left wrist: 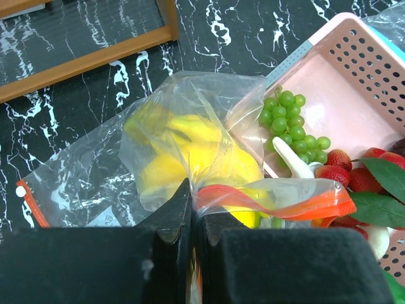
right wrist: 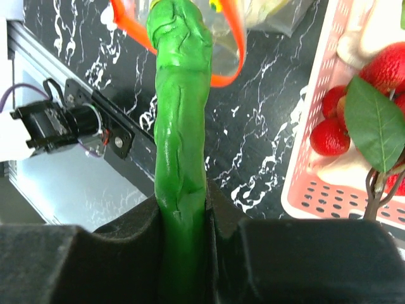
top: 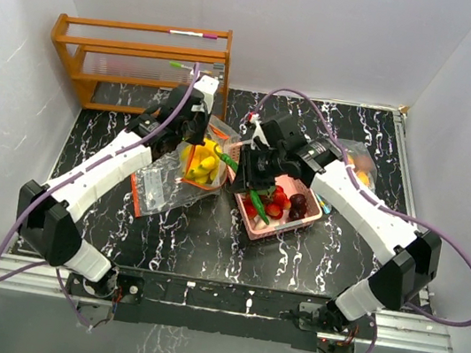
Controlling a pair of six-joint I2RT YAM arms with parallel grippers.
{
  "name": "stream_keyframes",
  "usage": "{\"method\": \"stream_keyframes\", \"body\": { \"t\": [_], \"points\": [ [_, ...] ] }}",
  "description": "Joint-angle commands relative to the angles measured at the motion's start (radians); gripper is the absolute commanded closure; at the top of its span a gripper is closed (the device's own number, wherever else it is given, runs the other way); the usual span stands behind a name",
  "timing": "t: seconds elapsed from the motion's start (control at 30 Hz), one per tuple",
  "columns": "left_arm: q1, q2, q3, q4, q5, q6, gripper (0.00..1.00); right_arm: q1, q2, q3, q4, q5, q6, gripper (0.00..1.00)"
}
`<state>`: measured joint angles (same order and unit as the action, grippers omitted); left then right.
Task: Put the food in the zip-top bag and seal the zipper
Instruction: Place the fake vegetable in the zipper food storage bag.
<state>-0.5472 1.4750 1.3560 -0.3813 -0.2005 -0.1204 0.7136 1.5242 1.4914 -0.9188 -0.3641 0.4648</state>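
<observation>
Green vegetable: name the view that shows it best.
Right wrist: the green vegetable fills mid-frame, pinched in the right hand, tip at the orange zipper. Top view shows both its ends, either side of the right gripper; left wrist shows nothing sure.

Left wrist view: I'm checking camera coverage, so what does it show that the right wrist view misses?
Only the left wrist: the left claw shut on the zip-top bag, yellow bananas inside it, green grapes, the wooden rack. Only the right wrist: the right claw gripping a long green vegetable, and the table's metal edge rail. Both: the pink tray, red berries and the bag's orange zipper.
</observation>
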Motion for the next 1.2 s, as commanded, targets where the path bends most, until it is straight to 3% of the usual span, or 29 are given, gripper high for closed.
{"method": "stream_keyframes", "body": {
  "t": [0.0,0.6,1.0,1.17],
  "points": [
    [-0.003,-0.095,-0.005,0.032,0.022,-0.020,1.00,0.005,0.031,0.093,0.049,0.031,0.032,0.89],
    [-0.003,-0.148,-0.092,0.085,0.087,-0.068,1.00,0.036,0.195,0.229,0.067,0.034,0.106,0.88],
    [-0.003,-0.163,-0.089,0.082,0.117,-0.085,1.00,0.085,0.298,0.303,0.096,0.234,0.219,0.87],
    [-0.002,-0.177,-0.103,0.080,0.135,-0.097,1.00,0.099,0.294,0.289,0.194,0.272,0.261,0.87]
  ]
}}
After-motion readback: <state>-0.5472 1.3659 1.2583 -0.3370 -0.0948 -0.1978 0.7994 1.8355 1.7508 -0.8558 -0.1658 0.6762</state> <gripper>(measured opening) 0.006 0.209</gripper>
